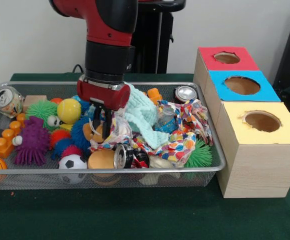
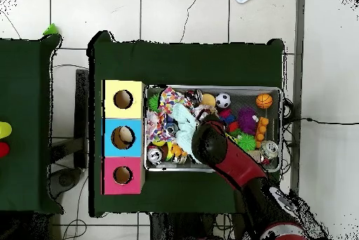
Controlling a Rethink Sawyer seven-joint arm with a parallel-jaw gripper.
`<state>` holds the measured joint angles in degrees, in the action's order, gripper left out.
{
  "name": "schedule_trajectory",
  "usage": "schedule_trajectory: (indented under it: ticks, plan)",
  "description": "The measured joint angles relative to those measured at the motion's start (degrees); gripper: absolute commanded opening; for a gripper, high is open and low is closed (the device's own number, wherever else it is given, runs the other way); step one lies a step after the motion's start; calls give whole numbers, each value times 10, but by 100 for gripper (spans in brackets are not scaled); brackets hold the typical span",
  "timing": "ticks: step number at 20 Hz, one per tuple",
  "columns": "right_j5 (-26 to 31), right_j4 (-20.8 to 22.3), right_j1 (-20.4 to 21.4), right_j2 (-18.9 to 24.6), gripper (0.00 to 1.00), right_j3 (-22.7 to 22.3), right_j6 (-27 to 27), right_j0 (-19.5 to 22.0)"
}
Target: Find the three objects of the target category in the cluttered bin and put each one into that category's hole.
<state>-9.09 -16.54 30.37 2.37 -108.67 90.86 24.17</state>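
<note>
The gripper (image 1: 101,121) hangs low in the middle of the wire-mesh bin (image 1: 135,172), its dark fingers (image 1: 108,120) a little apart and dipped among the clutter, against a patterned cloth (image 1: 185,131); whether they have hold of anything cannot be told, since the tips are lost among the toys. In the overhead view the arm (image 2: 238,167) covers the gripper altogether. Beside the fingers lies a knitted mint-green cloth (image 1: 144,116), soft and rumpled. Two drink cans are clear (one (image 1: 7,101) at the bin's left corner, another (image 1: 185,93) at the back right), and a third metal end (image 1: 121,156) shows near the front rim. Spiky rubber balls crowd the left half: a purple one (image 1: 33,141), a green one (image 1: 42,110). A smooth yellow ball (image 1: 69,110) and a small football (image 1: 72,162) sit among them. On the green bench (image 1: 135,215) beside the bin stand three wooden boxes, each with a round hole: red-topped (image 1: 227,58), blue-topped (image 1: 242,85), yellow-topped (image 1: 262,121).
</note>
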Motion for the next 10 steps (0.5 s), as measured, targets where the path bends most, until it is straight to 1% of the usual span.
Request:
schedule_trajectory:
  ticks: [10]
  plan:
    - [0, -44, 16, -4, 0, -13, 0, -44]
